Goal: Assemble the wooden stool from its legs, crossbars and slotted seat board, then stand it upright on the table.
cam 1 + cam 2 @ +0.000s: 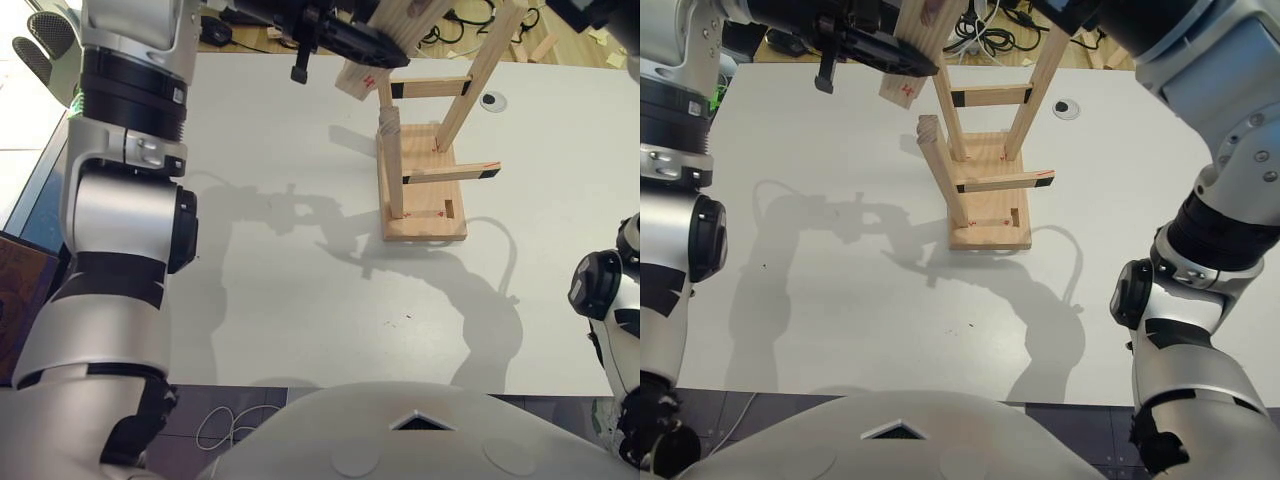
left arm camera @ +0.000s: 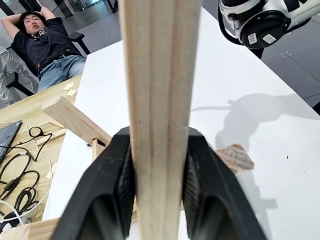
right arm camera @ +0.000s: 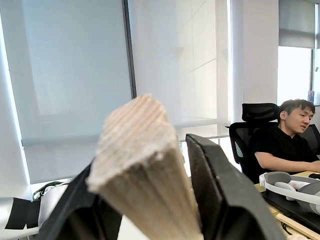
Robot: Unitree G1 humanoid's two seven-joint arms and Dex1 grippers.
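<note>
Two pincers, one upside-down stool (image 1: pixel 995 183). The left pincer (image 2: pixel 157 150) is clamped tight on a loose stool leg (image 2: pixel 157 75), up near the free end, over the far edge of the desk (image 1: pixel 300 300). Below and between the arms, the seat board (image 1: pixel 425 225) rests on the desk with the other legs sticking up and two crossbars (image 1: pixel 430 88) with black-taped ends, one bridging two legs, the other jutting from one leg with its far end free. The right pincer (image 3: pixel 150 200) is pinching the same leg (image 3: pixel 140 165) near its other end.
</note>
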